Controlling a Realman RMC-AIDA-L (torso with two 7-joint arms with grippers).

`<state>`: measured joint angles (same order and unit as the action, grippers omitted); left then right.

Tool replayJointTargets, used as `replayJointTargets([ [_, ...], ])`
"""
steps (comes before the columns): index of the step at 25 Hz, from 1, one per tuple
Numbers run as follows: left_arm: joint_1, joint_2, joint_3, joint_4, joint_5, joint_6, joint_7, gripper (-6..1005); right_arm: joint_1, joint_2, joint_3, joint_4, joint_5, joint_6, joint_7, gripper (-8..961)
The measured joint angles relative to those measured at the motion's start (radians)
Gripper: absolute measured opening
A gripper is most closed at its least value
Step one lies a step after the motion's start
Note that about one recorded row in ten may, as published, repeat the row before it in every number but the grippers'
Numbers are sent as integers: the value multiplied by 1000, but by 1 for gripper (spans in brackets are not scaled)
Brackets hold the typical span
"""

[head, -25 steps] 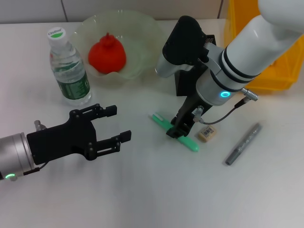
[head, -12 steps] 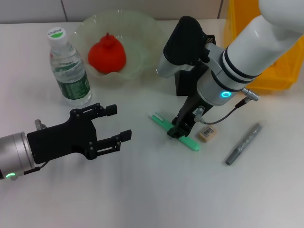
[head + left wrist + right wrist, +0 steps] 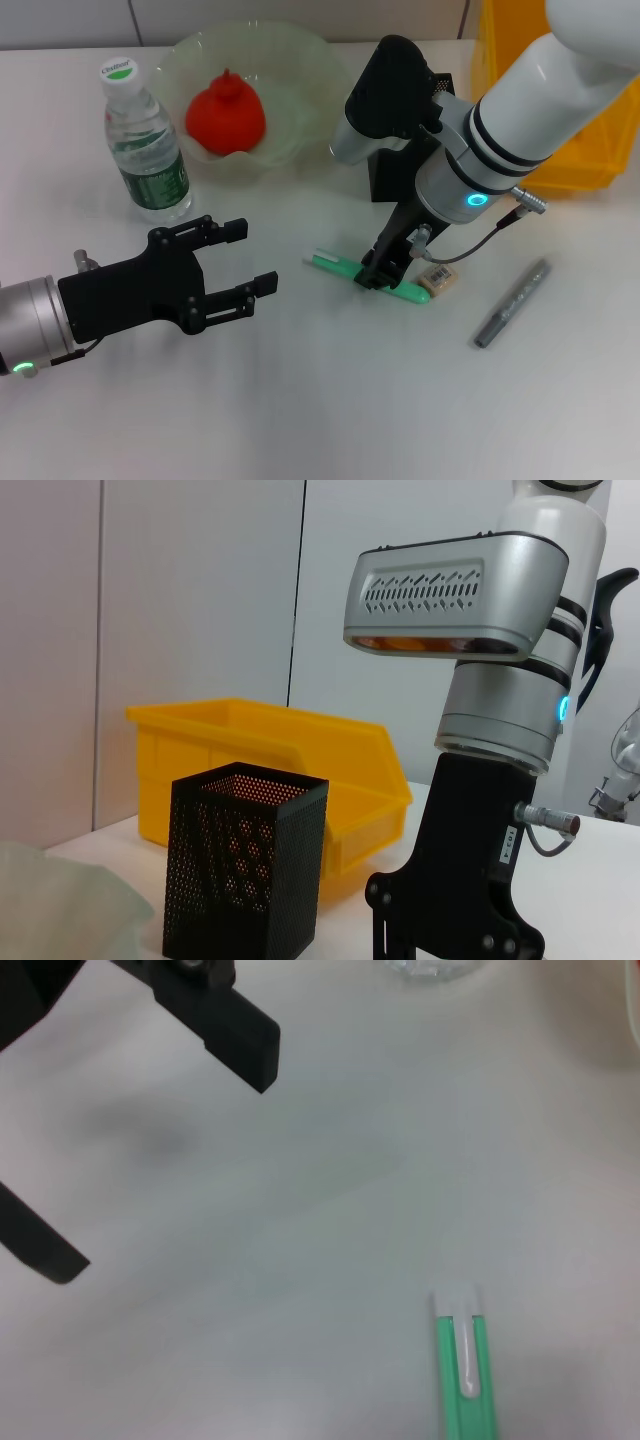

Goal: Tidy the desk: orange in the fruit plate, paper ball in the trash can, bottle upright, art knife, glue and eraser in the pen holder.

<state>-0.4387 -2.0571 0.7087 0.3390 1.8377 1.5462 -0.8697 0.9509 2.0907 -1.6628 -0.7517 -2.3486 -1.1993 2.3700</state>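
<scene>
Gripping green knife point(image 3: 365, 275) on table with right gripper point(image 3: 378, 274), fingers clenched on it, eraser point(image 3: 437, 281) touching its far tip. Left gripper point(image 3: 240, 265) hovering near bottle point(image 3: 145, 143), fingers spread, empty. Orange point(image 3: 226, 113) in plate point(image 3: 300, 70); bottle upright; holder point(image 3: 245, 862) beside yellow can point(image 3: 270, 755).

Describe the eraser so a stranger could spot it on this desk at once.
Start at the black mesh pen holder near the yellow trash can. In front of it the right gripper sits on a green art knife. The eraser lies at that knife's far tip: a tiny beige block with a barcode label.
</scene>
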Motion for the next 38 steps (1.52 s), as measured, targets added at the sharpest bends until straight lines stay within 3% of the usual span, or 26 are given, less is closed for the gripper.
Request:
replayJointTargets([
  [38,-6,-3,-2,0,0,-10,2,741,0,-1,-13,0,0,2,-13,219],
])
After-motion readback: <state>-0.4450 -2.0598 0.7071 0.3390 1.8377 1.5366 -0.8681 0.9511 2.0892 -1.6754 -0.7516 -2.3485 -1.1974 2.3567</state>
